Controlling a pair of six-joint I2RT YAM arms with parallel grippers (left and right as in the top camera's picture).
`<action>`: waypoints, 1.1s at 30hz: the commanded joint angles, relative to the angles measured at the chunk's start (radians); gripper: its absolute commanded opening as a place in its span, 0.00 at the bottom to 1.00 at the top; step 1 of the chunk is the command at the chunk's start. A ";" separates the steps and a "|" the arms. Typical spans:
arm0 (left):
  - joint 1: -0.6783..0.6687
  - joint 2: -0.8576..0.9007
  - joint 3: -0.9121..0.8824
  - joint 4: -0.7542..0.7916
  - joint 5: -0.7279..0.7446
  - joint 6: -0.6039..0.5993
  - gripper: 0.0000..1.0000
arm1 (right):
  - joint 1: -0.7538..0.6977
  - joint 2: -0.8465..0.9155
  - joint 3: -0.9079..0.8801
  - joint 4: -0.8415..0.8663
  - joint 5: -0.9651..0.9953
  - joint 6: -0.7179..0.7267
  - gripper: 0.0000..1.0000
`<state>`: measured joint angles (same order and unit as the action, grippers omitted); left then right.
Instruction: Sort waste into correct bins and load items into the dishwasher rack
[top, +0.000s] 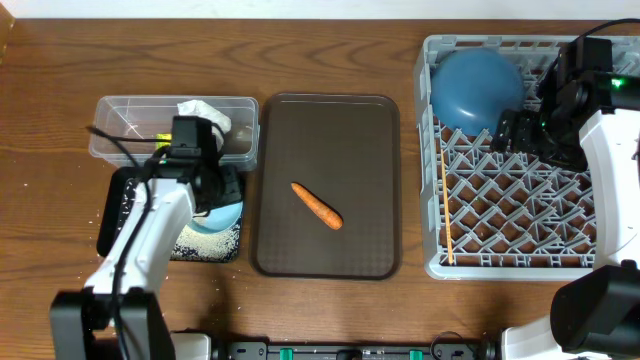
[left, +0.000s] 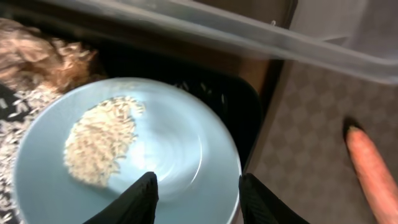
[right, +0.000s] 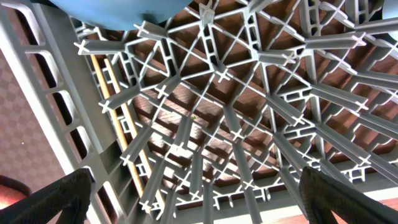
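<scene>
My left gripper (top: 205, 190) is closing on the rim of the light-blue cup (top: 222, 214), one finger inside and one outside (left: 198, 199). The tilted cup (left: 180, 143) holds white rice (left: 99, 143) over the black tray (top: 115, 215). More rice (top: 200, 240) and a brown food lump (left: 37, 62) lie in that tray. The clear tub (top: 110, 140) holds the white napkin (top: 205, 112) and the yellow-green wrapper (top: 160, 135). The carrot (top: 317, 205) lies on the brown serving tray. My right gripper (top: 508, 130) is open and empty over the rack (top: 432, 180). The dark-blue bowl (top: 478, 88) and chopsticks (top: 446, 215) are in the rack. The pink cup and white bowl are out of view.
The brown serving tray (top: 330, 130) lies between the bins and the rack. In the right wrist view the rack's pegs (right: 236, 124) fill the frame, with the chopsticks (right: 115, 106) along its left wall. The carrot tip (left: 370, 168) shows in the left wrist view.
</scene>
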<state>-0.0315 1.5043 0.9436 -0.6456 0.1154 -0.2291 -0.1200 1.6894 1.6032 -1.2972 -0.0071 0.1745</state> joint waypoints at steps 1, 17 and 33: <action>-0.008 0.018 0.014 0.021 -0.029 -0.040 0.43 | 0.003 -0.006 -0.001 0.000 0.007 -0.015 0.99; -0.047 0.084 0.010 0.074 -0.034 -0.083 0.43 | 0.003 -0.006 -0.001 -0.001 0.007 -0.016 0.99; -0.046 0.097 0.009 0.017 -0.179 -0.083 0.36 | 0.002 -0.006 -0.001 -0.005 0.007 -0.027 0.99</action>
<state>-0.0769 1.5936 0.9436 -0.6117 -0.0051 -0.3107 -0.1200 1.6894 1.6032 -1.2991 -0.0071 0.1650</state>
